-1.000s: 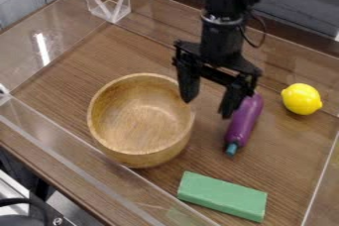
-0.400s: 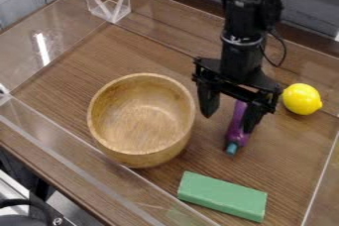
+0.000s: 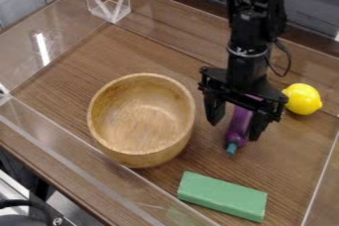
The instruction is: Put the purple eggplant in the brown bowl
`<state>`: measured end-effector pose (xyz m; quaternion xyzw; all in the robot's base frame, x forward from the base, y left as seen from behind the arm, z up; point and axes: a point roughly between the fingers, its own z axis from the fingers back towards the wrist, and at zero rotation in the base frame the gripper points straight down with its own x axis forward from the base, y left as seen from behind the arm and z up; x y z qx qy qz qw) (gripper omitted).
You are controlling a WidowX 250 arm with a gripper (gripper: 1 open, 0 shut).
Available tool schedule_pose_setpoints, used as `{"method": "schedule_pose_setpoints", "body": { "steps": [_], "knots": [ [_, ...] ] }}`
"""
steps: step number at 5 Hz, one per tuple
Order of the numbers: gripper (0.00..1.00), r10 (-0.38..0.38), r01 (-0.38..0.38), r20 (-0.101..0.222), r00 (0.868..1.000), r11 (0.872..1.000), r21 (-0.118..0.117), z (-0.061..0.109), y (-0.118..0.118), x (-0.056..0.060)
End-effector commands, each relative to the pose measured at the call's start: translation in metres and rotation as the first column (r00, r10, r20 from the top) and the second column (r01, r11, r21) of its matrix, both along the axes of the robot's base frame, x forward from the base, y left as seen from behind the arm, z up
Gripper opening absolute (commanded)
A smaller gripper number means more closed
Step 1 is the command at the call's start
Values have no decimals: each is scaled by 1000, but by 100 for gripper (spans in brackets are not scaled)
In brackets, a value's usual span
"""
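The purple eggplant (image 3: 237, 129) lies on the wooden table right of the brown bowl (image 3: 141, 118), its teal stem end pointing toward the front. My gripper (image 3: 241, 110) hangs directly over it, open, with one finger on each side of the eggplant's body. The fingers (image 3: 212, 105) reach down close to the table and partly hide the eggplant's far end. I cannot tell whether they touch it. The bowl stands upright with nothing in it, to the left of the gripper.
A yellow lemon (image 3: 302, 98) sits just right of the gripper. A flat green block (image 3: 223, 195) lies near the front edge. Clear acrylic walls (image 3: 54, 42) fence the table, with a clear stand (image 3: 109, 4) at the back left.
My arm has moved right and down from beside the bowl to over the eggplant, so the open fingers now straddle it. The eggplant has not moved.
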<state>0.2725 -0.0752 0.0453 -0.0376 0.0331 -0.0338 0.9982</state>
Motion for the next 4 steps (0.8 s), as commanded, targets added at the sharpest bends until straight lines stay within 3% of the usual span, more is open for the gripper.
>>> {"method": "schedule_pose_setpoints", "body": {
  "steps": [1, 4],
  "knots": [
    [100, -10, 10, 44, 999, 1000, -14, 4, -7, 8],
    [100, 3, 0, 78, 997, 999, -32, -3, -10, 25]
  ]
}}
